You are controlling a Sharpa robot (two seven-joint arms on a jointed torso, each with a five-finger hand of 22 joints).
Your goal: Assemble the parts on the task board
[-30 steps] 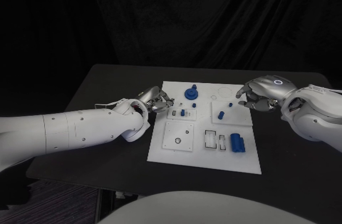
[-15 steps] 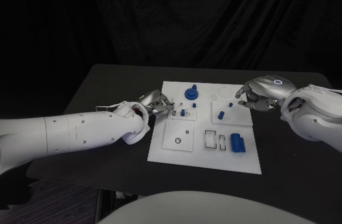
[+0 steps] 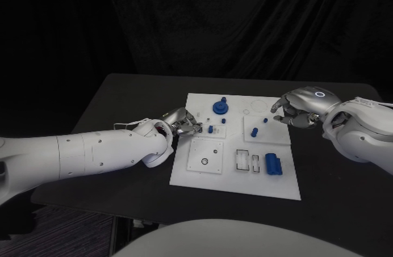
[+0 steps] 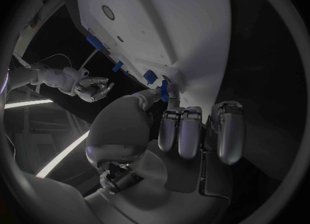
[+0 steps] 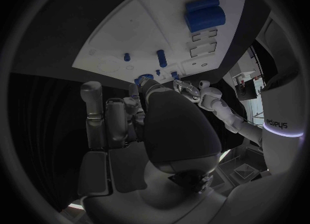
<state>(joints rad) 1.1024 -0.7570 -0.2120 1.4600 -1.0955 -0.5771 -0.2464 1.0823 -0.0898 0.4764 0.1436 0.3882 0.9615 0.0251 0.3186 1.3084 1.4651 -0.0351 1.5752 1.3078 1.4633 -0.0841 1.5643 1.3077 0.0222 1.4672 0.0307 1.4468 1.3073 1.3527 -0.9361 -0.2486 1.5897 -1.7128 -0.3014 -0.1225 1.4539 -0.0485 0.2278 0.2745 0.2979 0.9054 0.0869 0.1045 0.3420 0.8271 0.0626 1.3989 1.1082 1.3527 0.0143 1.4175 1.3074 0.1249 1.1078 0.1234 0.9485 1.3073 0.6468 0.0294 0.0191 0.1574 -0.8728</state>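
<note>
Black table (image 3: 122,98) carries the flat white task board (image 3: 233,180). Left hand (image 3: 182,122), at the board's left edge, pinches a small blue part (image 4: 164,91). Right hand (image 3: 299,110), fingers curled, grasp undeterminable, hovers above the right edge.

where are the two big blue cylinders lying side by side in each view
Head view: the cylinders lie on the task board, near its right edge, toward the robot.
Left wrist view: not in it.
Right wrist view: cylinders on the board's edge farthest from the right hand.
Shared landmark: the task board.
</note>
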